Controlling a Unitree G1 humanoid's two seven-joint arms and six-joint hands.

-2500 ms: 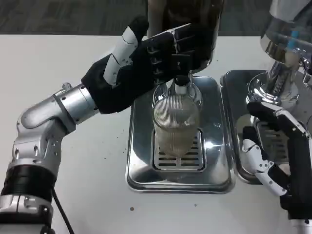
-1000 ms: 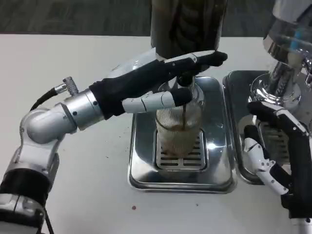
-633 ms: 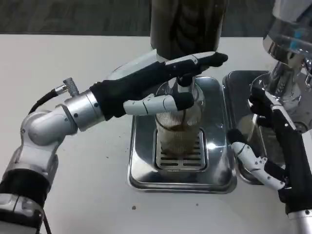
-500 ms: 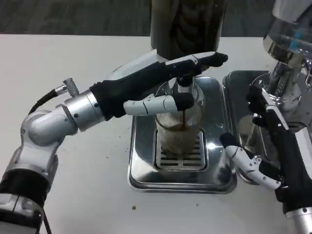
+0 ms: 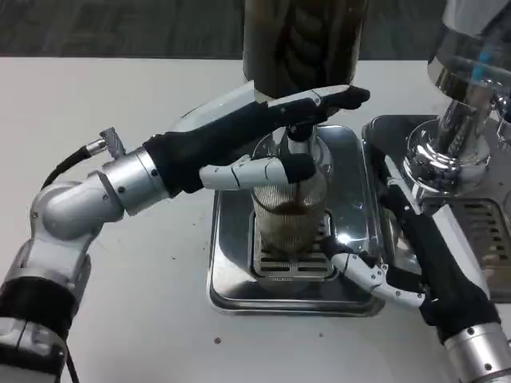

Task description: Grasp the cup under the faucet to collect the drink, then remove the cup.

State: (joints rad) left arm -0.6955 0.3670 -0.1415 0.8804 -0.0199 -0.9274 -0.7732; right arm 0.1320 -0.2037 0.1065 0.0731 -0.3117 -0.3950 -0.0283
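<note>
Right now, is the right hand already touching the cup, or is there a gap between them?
Apart. In the head view the right hand reaches over the drip tray, and shiny tray shows between its fingertips and the ribbed cup.

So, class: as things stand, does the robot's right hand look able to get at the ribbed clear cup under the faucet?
Probably yes. The right hand lies open beside the ribbed clear cup, over the steel drip tray; nothing stands between them.

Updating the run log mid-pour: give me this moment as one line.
phase: filling | left hand at faucet lever | cup on drip tray, dark drink inside | right hand open, near cup, not touching
</note>
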